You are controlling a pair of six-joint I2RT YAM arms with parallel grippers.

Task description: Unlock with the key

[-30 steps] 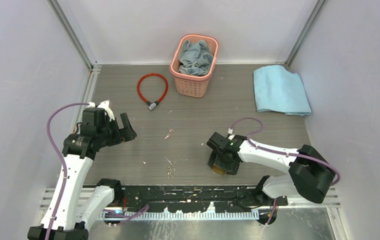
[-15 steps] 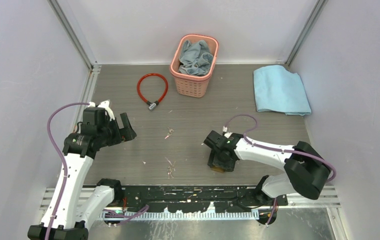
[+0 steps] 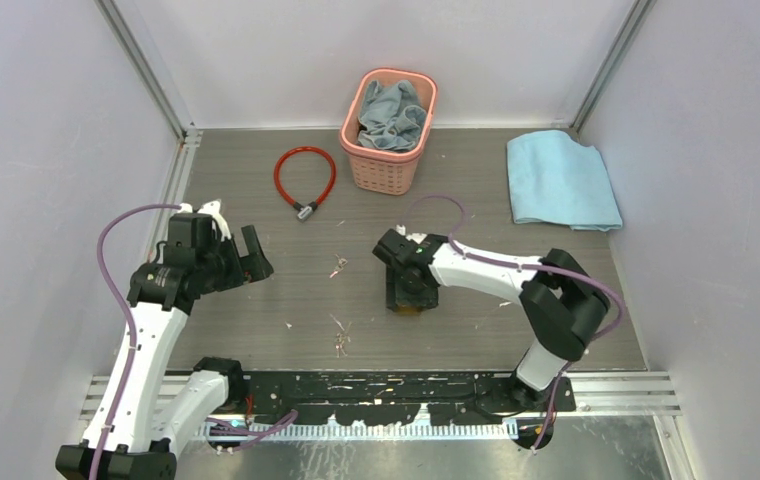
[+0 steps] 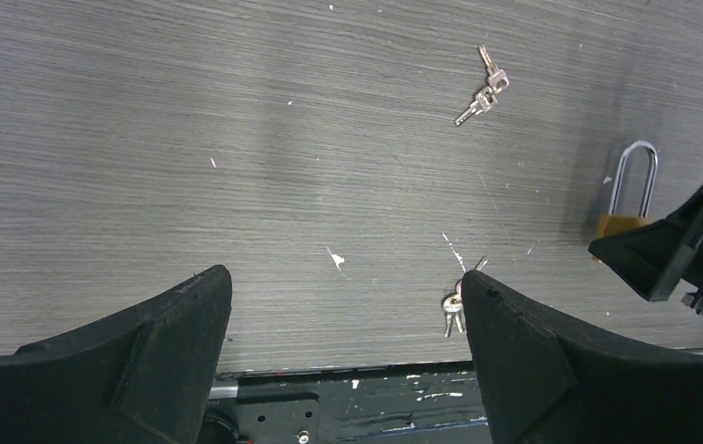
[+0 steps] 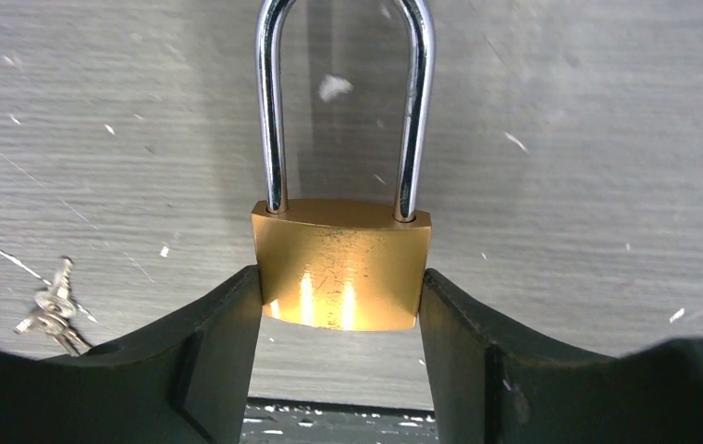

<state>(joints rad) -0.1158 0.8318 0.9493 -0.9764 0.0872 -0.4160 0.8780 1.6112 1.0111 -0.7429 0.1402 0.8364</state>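
Observation:
A brass padlock with a long steel shackle sits between the fingers of my right gripper, which is shut on its body at mid-table. One bunch of keys lies left of it. Another bunch of keys lies nearer the front edge. In the left wrist view the padlock shows at the right, with the far key bunch and the near key bunch on the table. My left gripper hangs open and empty over the table's left side.
A red cable lock lies at the back left. A pink basket holding grey cloth stands at the back middle, and a blue cloth lies at the back right. A black rail runs along the near edge.
My right gripper has closed on the padlock and carried it left and away from the near edge. The left arm has barely moved.

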